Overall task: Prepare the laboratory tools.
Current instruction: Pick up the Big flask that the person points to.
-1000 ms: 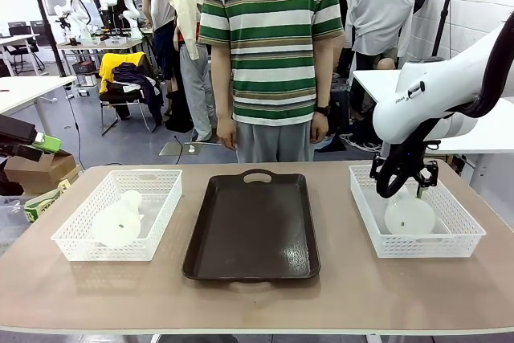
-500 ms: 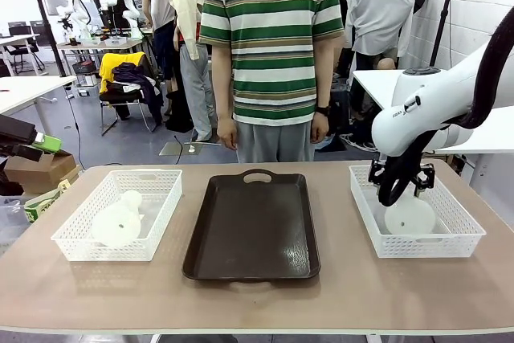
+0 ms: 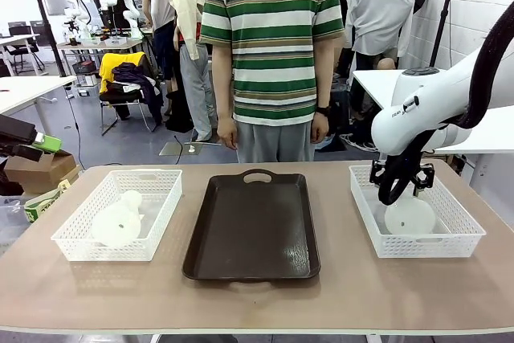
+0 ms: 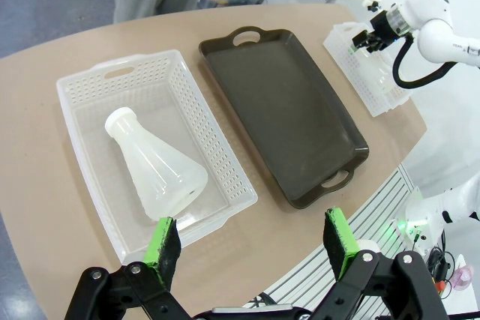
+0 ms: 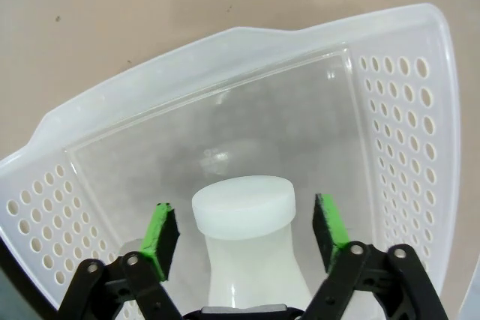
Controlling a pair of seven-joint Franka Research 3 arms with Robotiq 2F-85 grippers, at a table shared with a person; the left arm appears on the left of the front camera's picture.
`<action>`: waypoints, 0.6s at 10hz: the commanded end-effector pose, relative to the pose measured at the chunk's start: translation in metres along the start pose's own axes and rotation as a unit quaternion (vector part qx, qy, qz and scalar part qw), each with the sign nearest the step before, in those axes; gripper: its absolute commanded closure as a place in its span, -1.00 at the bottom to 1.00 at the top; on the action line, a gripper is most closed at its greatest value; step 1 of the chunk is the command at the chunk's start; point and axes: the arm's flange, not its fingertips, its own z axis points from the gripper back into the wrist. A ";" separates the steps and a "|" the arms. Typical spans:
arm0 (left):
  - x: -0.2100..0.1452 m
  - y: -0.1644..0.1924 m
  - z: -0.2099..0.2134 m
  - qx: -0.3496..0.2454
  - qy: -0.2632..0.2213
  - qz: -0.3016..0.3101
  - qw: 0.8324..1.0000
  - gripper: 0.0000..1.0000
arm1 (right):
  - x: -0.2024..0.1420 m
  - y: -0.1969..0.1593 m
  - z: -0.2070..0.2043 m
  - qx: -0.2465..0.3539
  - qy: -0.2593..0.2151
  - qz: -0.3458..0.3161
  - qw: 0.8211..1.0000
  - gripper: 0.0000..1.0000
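Right flask (image 5: 241, 207) is seen lying on its side inside the right basket (image 3: 418, 248) at the robot's right end of the desk (image 3: 257, 299), its capped neck bracketed by the right claw (image 3: 399, 194). That claw is spread wide, a green pad set to either side of the neck with a gap showing on both sides, so nothing is gripped yet. The approach from above is judged to be lined up for a pinch just under the cap, where the narrow neck offers the surest hold and the basket walls are cleared.

Left flask (image 4: 157, 174) is laid on its side in the left basket (image 4: 82, 88), mouth turned toward the far rim and wide base near the front wall. Left claw (image 4: 251, 245) is held high above that end of the desk, fully open and empty, seemingly parked where the whole layout can be overlooked.

Between the baskets a dark brown tray (image 3: 250, 230) is left bare, and it is judged to be the spot where both flasks are to be set. A person (image 3: 269, 46) in a striped shirt is stood behind the tray at the far side, arms down, hands kept off the desk.
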 end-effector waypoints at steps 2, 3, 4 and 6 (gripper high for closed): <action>0.000 0.003 0.001 -0.008 -0.002 -0.008 1.000 -1.00 | 0.008 0.003 0.001 -0.017 0.014 0.008 1.000 0.51; 0.000 0.003 0.001 -0.008 -0.002 -0.008 1.000 -1.00 | 0.008 0.003 -0.001 -0.021 0.022 0.011 0.999 0.89; 0.000 0.003 0.001 -0.008 -0.002 -0.008 1.000 -1.00 | 0.008 0.004 -0.001 -0.023 0.024 0.012 0.999 1.00; 0.000 0.003 0.001 -0.008 -0.002 -0.008 1.000 -1.00 | 0.009 0.006 0.000 -0.028 0.032 0.016 0.999 1.00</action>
